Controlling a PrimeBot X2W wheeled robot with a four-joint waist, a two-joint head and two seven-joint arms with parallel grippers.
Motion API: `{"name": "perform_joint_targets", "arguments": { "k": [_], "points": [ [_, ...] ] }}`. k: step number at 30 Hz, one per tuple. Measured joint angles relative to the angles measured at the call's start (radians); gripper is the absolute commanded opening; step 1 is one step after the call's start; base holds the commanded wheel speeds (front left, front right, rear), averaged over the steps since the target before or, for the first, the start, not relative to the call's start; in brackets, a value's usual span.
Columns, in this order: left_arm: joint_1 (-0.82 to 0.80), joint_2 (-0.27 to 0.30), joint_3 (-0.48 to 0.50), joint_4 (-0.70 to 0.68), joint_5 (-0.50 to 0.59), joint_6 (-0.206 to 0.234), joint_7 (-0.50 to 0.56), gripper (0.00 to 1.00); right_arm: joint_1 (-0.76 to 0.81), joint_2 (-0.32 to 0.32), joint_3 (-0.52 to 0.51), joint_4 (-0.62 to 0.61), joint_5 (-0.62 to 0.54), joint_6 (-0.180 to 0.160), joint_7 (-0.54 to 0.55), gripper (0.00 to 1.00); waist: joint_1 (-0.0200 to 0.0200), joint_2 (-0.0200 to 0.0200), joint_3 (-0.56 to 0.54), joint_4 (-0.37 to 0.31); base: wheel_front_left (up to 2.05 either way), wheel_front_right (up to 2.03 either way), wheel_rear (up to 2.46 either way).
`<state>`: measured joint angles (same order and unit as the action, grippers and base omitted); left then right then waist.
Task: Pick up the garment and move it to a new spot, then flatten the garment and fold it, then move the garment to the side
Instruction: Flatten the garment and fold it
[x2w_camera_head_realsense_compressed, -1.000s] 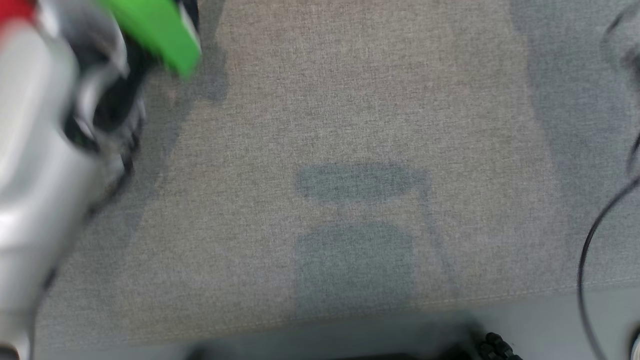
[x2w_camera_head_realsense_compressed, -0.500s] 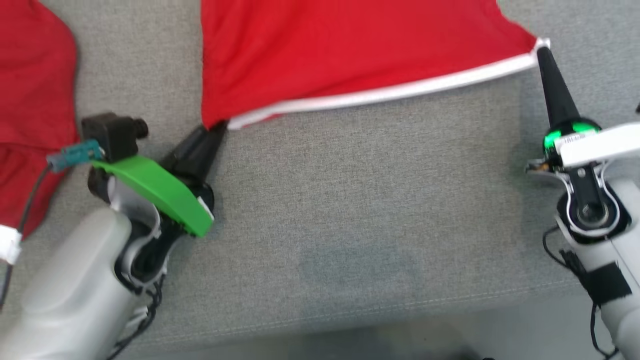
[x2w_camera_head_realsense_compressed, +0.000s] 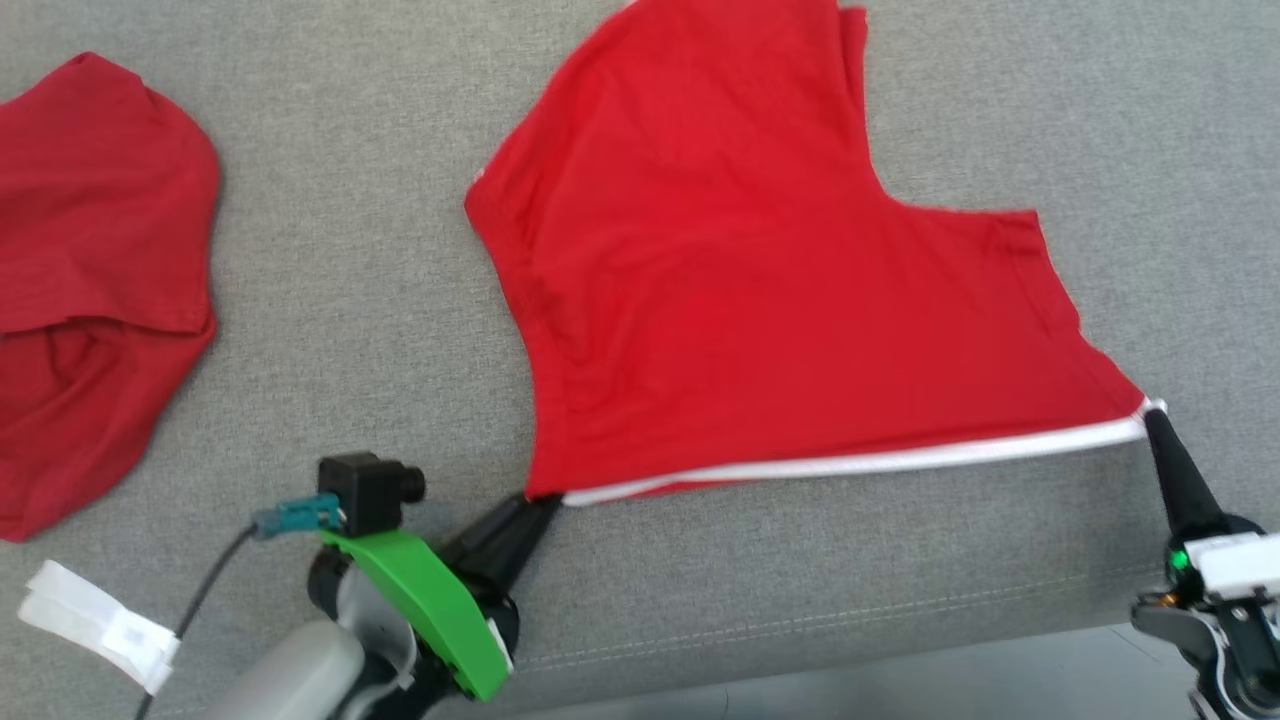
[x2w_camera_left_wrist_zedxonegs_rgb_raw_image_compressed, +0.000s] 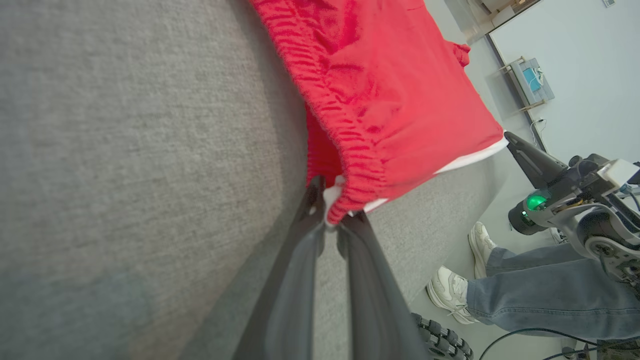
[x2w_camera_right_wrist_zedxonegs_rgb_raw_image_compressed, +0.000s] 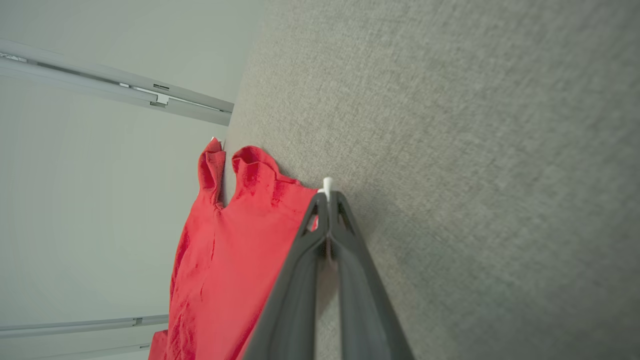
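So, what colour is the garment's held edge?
White band on the red garment; head view shows best.

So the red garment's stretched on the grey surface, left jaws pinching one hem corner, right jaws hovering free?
Not quite. The right jaws aren't free: they're shut on the other corner of the white hem of the red garment, as the right wrist view shows. The rest is right.
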<state>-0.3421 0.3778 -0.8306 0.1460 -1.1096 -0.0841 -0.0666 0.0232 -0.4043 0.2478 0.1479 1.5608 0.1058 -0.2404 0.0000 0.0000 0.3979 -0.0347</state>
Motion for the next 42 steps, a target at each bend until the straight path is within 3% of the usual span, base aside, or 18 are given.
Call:
{"name": "perform_joint_targets", "arguments": {
  "k": [11, 22, 25, 33, 42],
  "points": [
    [0.202, -0.011, -0.022, -0.097, -0.112, 0.048, 0.021, 0.00, 0.234, -0.045, -0.069, -0.042, 0.105, 0.020, 0.021, 0.00, 0.0000, 0.0000, -0.014, 0.002, 0.00, 0.00, 0.00],
    [0.210, 0.060, 0.035, -0.223, -0.118, 0.058, -0.004, 0.00, 0.195, -0.092, -0.124, -0.255, 0.101, 0.026, 0.021, 0.00, 0.0000, 0.0000, -0.032, 0.028, 0.00, 0.00, 0.00],
    [0.212, 0.064, 0.037, -0.269, -0.140, 0.058, 0.004, 0.00, 0.174, -0.136, -0.155, -0.342, 0.083, 0.026, 0.021, 0.00, 0.0000, 0.0000, -0.045, 0.046, 0.00, 0.00, 0.00],
    [0.182, 0.083, 0.069, -0.361, -0.156, 0.081, 0.043, 0.00, 0.087, -0.210, -0.172, -0.415, 0.021, 0.025, 0.023, 0.00, 0.0000, 0.0000, -0.039, 0.066, 0.00, 0.00, 0.00],
    [-0.004, 0.108, 0.133, -0.416, -0.200, 0.130, 0.135, 0.00, -0.150, -0.245, -0.159, -0.405, -0.034, -0.099, 0.053, 0.00, 0.0000, 0.0000, 0.030, 0.059, 0.00, 0.00, 0.00]
  ]
}}
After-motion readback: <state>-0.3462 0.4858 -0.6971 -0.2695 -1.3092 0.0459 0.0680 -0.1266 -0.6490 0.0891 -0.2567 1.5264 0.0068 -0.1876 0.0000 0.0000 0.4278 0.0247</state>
